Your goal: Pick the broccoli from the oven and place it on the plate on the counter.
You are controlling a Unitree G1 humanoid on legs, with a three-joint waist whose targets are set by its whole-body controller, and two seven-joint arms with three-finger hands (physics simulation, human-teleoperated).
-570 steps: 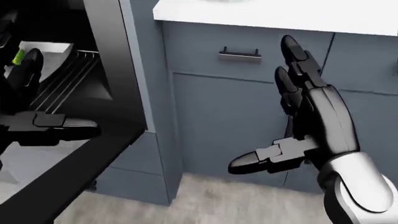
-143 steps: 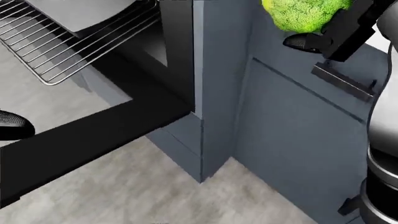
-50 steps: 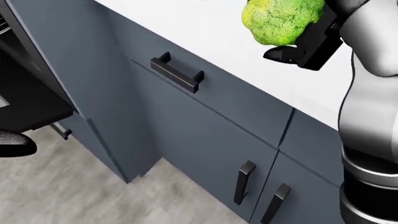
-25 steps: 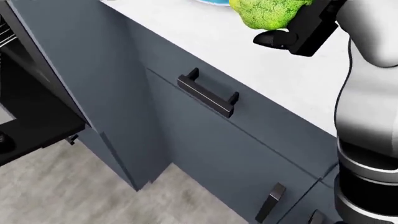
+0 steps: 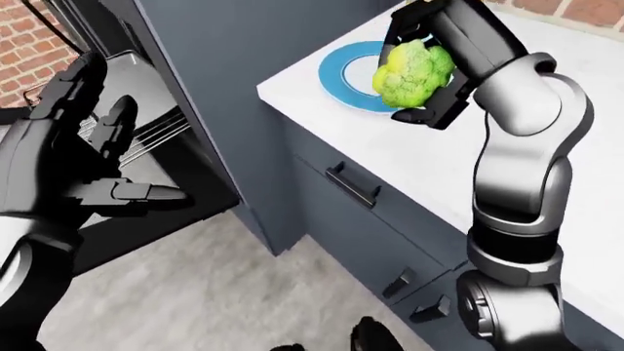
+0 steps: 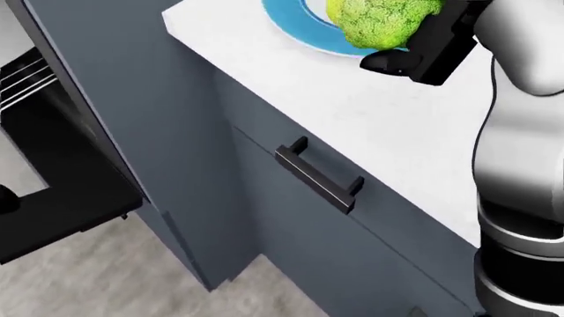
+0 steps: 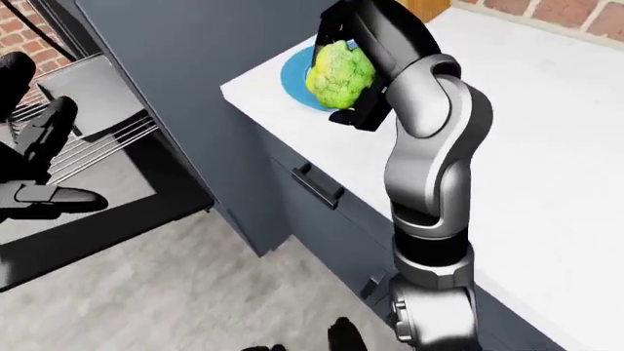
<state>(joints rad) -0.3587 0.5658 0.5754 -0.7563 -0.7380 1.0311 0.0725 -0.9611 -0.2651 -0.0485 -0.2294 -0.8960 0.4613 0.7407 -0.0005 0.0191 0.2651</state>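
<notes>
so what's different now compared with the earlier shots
The camera swung from the open oven to the counter, so the whole picture shifted. The right hand, empty by the cabinets at first, took hold of the broccoli and now carries it over the blue plate, newly in view. It still grips the broccoli; the left hand stays open.

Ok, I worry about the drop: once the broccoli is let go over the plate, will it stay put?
Probably not perfectly. The broccoli looks rounded and lumpy, so it may rock or roll on the shallow blue plate. The right hand holds it above the plate, so releasing lower seems safer.
</notes>
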